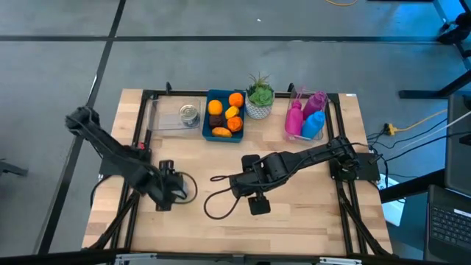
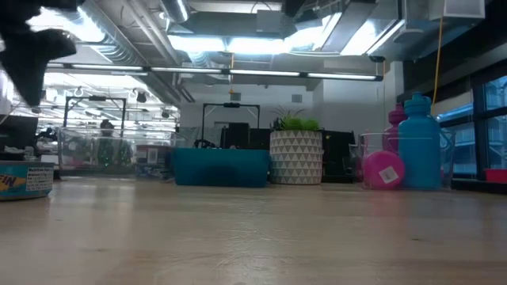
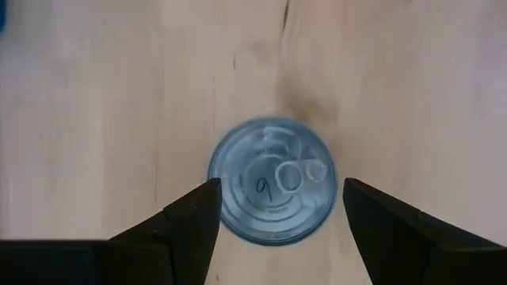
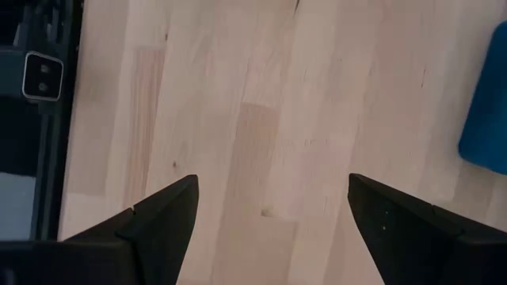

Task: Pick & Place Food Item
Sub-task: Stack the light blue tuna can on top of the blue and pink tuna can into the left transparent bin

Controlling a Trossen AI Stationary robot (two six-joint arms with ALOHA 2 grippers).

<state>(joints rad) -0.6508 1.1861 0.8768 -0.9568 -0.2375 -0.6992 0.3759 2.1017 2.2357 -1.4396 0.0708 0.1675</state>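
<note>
A silver-lidded can stands upright on the wooden table. My left gripper hangs open above it, pointing down, with one finger to each side of the lid and touching nothing. In the low view the can shows a blue label, and the left gripper is well above it. From above, the left gripper hides this can. My right gripper is open over bare table near the middle, and the right wrist view shows the right gripper with only wood beneath it.
At the far edge stand a clear tray with a second can, a blue bin holding orange fruits, a potted plant and a clear holder with pink and blue bottles. Black cable loops lie between the arms.
</note>
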